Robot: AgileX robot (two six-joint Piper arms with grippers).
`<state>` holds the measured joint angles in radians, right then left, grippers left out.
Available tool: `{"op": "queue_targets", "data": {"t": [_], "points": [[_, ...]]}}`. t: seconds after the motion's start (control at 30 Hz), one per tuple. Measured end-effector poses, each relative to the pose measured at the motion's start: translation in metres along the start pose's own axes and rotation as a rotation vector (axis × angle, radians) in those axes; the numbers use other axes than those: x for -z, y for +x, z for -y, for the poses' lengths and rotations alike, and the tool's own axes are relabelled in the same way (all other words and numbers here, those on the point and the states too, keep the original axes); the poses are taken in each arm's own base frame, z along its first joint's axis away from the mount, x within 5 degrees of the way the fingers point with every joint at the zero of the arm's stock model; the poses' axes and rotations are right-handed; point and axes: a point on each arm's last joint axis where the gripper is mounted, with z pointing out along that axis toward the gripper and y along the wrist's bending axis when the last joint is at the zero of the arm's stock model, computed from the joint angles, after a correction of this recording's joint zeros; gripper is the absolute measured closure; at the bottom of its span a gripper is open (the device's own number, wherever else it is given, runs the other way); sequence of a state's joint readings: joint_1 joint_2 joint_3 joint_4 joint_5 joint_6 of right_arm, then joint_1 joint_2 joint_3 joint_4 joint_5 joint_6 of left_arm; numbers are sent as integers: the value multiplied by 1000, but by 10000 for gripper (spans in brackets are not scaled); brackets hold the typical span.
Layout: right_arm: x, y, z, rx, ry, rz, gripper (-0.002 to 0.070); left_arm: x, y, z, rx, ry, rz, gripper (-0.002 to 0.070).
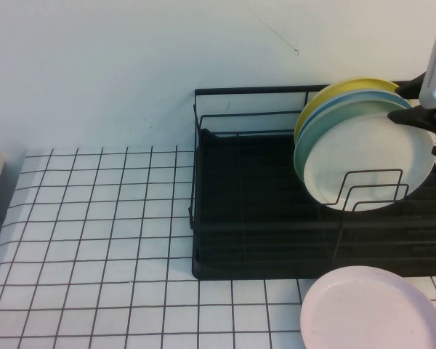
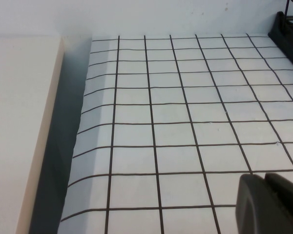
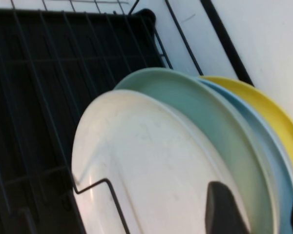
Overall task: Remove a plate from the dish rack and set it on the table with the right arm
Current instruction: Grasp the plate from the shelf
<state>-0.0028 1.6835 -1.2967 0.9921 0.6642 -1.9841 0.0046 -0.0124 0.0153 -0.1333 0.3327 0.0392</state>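
Observation:
The white plate (image 1: pixel 370 156) stands upright at the front of a stack in the black dish rack (image 1: pixel 240 218), on the rack's right side. Behind it stand a mint-green plate (image 1: pixel 300 158), a blue plate (image 1: pixel 349 99) and a yellow plate (image 1: pixel 341 89). My right gripper (image 1: pixel 414 102) is open at the stack's upper right rim. In the right wrist view, one finger lies in front of the white plate (image 3: pixel 146 165) and the other behind the blue one, with the gripper (image 3: pixel 256 207) straddling the rims. My left gripper (image 2: pixel 271 200) is shut and empty, low over the table (image 2: pixel 185 107).
A pale pink plate (image 1: pixel 374 309) lies flat on the table (image 1: pixel 94 240) in front of the rack's right end. The left half of the rack is bare wire. A beige block (image 2: pixel 19 122) borders the table's left edge. A white wall stands behind the rack.

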Motion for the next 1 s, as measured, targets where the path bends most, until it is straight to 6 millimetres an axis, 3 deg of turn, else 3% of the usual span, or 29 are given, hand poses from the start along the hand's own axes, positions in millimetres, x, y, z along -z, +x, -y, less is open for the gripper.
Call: {"op": "queue_targets", "data": {"t": [0.23, 0.63, 0.73, 0.9, 1.0], "points": [[-6, 6, 1, 22, 5, -21, 412, 0, 0, 0, 0, 0, 0, 678], [-29, 29, -3, 15, -30, -78, 417, 0, 0, 0, -4, 0, 0, 678], [-32, 32, -1, 10, -20, -88, 451, 0, 0, 0, -4, 0, 0, 678], [-38, 38, -1, -22, -24, -100, 581, 0, 0, 0, -4, 0, 0, 678], [-38, 38, -1, -23, -22, -103, 583, 0, 0, 0, -4, 0, 0, 678]]}}
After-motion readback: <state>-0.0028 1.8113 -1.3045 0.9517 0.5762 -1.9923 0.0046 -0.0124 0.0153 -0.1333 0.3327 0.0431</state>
